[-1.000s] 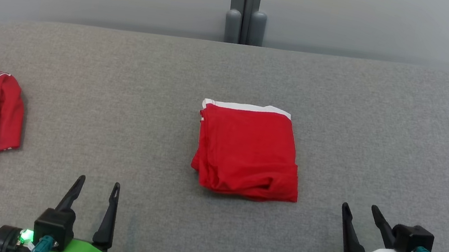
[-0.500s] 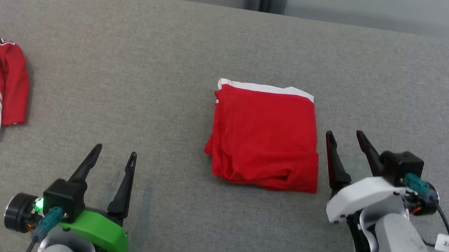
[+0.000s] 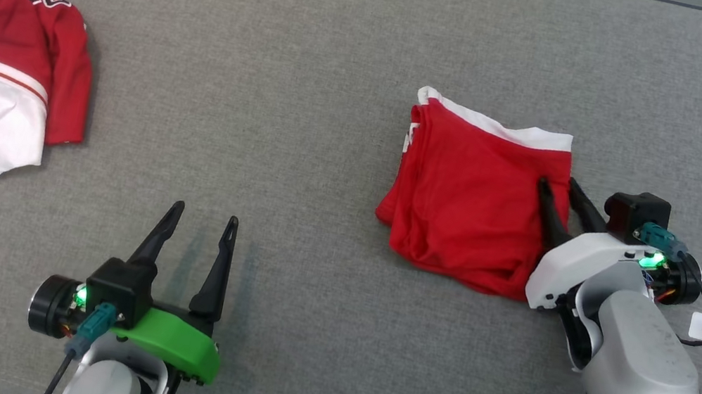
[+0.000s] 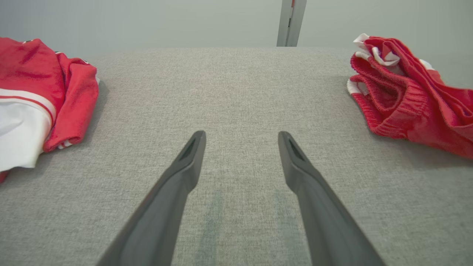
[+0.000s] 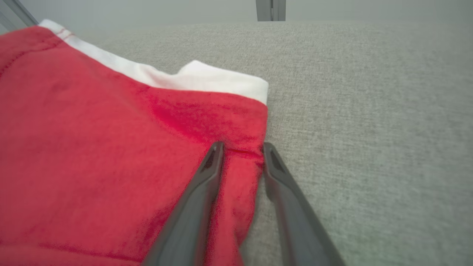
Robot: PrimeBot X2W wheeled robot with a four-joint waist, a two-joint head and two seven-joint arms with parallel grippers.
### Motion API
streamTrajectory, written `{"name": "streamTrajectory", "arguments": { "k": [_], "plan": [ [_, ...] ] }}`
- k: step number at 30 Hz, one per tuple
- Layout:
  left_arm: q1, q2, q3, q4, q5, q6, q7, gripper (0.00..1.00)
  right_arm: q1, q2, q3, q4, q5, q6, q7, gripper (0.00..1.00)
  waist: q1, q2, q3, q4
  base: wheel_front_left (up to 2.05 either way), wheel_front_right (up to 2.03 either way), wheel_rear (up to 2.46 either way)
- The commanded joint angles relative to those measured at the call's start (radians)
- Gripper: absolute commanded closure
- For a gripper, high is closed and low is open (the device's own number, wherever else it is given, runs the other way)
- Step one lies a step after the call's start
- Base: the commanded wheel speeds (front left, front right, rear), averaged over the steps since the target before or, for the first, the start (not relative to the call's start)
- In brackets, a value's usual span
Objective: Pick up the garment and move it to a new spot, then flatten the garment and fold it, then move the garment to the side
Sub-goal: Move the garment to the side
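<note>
Right pincer (image 3: pixel 558 182) has come in from the near-right corner to the right-hand edge of the folded red fabric garment with a white band (image 3: pixel 464 202); the head cam has tilted down too, so the whole scene sits differently in frame. Jaws stand part-closed astride that edge, one finger atop the cloth, the other at the hem beside the grey fabric-covered counter (image 3: pixel 308 111). Can't tell whether they've bitten firm. The garment lies right of centre, flat on the counter, not yet lifted. Progress, as judged: flatten & fold look done, since the garment is a compact packet. Only the last leg, the shift to the side, is left, and it's barely begun. Left pincer (image 3: pixel 206 212) hangs wide open & empty over bare counter, near left. A crumpled red-and-white shirt (image 3: pixel 2 67) sits far left, cut off by the frame edge. The packet's underside & lower layers at the grip are hidden.
</note>
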Motion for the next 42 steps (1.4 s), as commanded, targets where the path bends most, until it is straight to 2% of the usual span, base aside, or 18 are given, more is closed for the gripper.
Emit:
{"name": "streamTrajectory", "arguments": {
  "k": [1, 6, 10, 24, 31, 36, 42],
  "plan": [
    [-0.015, 0.001, 0.004, 0.003, -0.004, -0.003, -0.001, 0.0, 0.011, -0.004, 0.008, 0.026, 0.012, -0.001, 0.004, 1.0, 0.0, 0.0, 0.009, 0.008, 0.0, 0.0, 0.0],
    [-0.005, 0.002, 0.004, -0.004, 0.001, -0.003, -0.001, 0.0, 0.021, -0.006, 0.008, -0.002, 0.054, -0.002, 0.005, 1.0, 0.0, 0.0, -0.011, -0.027, 0.0, 0.0, 0.0],
    [0.012, 0.007, -0.004, -0.016, 0.008, -0.003, -0.001, 0.0, 0.049, -0.006, -0.008, -0.065, 0.074, -0.002, 0.002, 1.0, 0.0, 0.0, -0.047, -0.085, 0.0, 0.0, 0.0],
    [0.043, 0.021, -0.097, -0.062, -0.003, -0.003, -0.001, 0.0, 0.18, -0.004, 0.056, -0.184, 0.134, -0.001, 0.002, 1.0, 0.0, 0.0, -0.141, -0.426, 0.0, 0.0, 0.0],
    [0.05, 0.026, -0.159, -0.069, -0.015, -0.003, -0.001, 0.0, 0.227, -0.004, 0.093, -0.205, 0.151, -0.001, 0.002, 1.0, 0.0, 0.0, -0.15, -0.559, 0.0, 0.0, 0.0],
    [0.053, 0.038, -0.186, -0.075, -0.02, -0.003, -0.001, 0.0, 0.235, -0.004, 0.11, -0.222, 0.159, -0.001, 0.002, 1.0, 0.0, 0.0, -0.139, -0.61, 0.0, 0.0, 0.0],
    [0.042, 0.055, -0.203, -0.084, -0.021, -0.003, -0.001, 0.0, 0.223, -0.004, 0.102, -0.238, 0.133, -0.001, 0.002, 1.0, 0.0, 0.0, -0.102, -0.618, 0.0, 0.0, 0.0]
  ]
}}
